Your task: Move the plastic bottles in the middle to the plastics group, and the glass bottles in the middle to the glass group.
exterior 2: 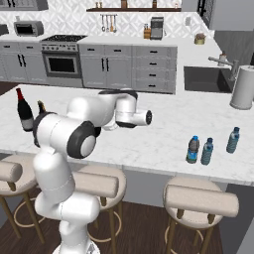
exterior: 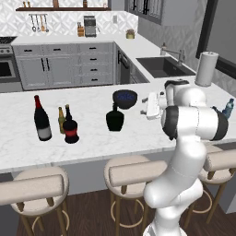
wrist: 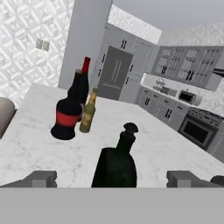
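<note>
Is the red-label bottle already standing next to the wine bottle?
Yes, the red-label bottle stands upright beside the wine bottle and amber bottle.

Marble counter (exterior: 92, 138) (glossy, veined); all-black bottle (wrist: 116, 164) dark glass.

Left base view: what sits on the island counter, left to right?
Tall wine bottle → slim amber bottle → red-labelled squat bottle → all-black squat bottle → dark blue bowl → paper towel roll → water bottle at the far right, partly hidden behind the arm.
</note>
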### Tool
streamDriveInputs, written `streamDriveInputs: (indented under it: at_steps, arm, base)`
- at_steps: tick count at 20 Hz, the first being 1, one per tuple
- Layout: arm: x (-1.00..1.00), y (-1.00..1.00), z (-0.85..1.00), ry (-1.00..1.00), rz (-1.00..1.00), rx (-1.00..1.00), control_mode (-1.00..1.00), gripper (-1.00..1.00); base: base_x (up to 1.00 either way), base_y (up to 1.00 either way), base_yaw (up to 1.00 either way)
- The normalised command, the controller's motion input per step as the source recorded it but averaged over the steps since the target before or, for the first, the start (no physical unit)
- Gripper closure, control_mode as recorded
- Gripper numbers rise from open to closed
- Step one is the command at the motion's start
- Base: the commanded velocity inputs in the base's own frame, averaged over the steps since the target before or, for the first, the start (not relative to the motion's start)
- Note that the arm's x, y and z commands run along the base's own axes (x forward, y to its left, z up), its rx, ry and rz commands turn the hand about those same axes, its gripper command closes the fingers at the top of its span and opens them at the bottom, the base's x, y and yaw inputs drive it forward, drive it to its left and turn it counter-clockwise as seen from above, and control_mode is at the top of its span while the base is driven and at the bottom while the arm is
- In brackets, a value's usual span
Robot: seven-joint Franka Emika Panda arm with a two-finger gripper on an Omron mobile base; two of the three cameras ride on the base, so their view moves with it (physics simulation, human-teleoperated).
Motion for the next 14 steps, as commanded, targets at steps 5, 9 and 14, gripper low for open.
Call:
streamDriveInputs:
  at_steps: [5, 9, 14]
  arm:
    - [0.31, 0.12, -0.39, 0.00, 0.00, 0.00, -1.00, -1.00]
    - [0.29, 0.01, -0.60, 0.03, 0.00, 0.00, -1.00, -1.00]
    - [0.26, 0.00, -0.66, 0.03, 0.00, 0.00, -1.00, -1.00]
  base:
    - [0.00, 0.00, 0.00]
    - [0.00, 0.00, 0.00]
    - [0.00, 0.00, 0.00]
